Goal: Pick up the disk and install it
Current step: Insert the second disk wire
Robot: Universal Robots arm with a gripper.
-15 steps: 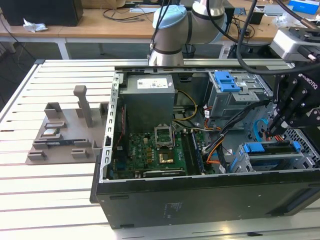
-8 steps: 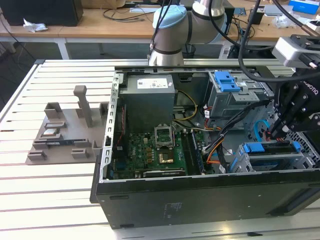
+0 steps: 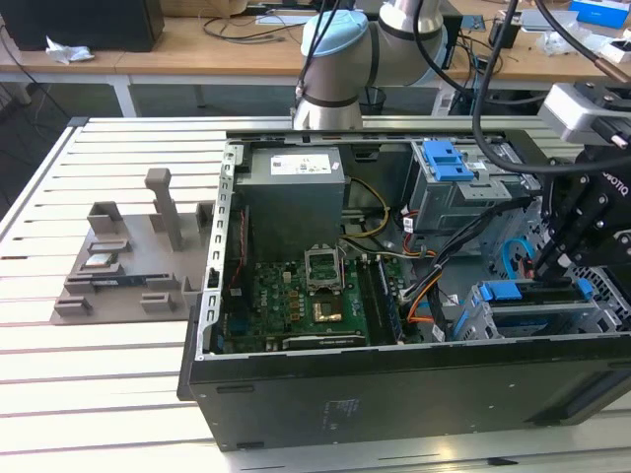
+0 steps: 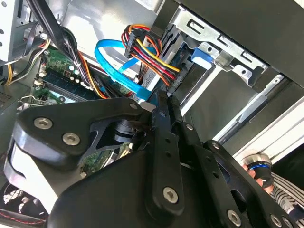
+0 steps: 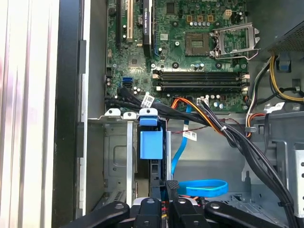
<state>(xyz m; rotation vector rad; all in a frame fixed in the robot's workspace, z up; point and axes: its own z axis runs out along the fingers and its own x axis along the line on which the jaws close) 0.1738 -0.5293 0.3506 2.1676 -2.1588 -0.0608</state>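
The exterior view looks down at an angle on the whole open computer case point(image 3: 394, 296) lying on the slatted bench point(image 3: 99, 374). The first wrist view faces straight down into the case, close above the drive cage. The second wrist view looks past the hand point(image 4: 164, 118) at the coloured cables point(image 4: 147, 52), which both wrist views share.

An open computer case point(image 3: 394, 379) lies on a white slatted table point(image 3: 99, 384). Inside sit a green motherboard point(image 3: 296, 305), a grey power supply point(image 3: 294, 192) and bundled cables point(image 5: 209, 116). A flat blue data cable point(image 4: 116, 71) loops near the drive cage point(image 5: 116, 156). A grey fixture point(image 3: 128, 261) stands beside the case.
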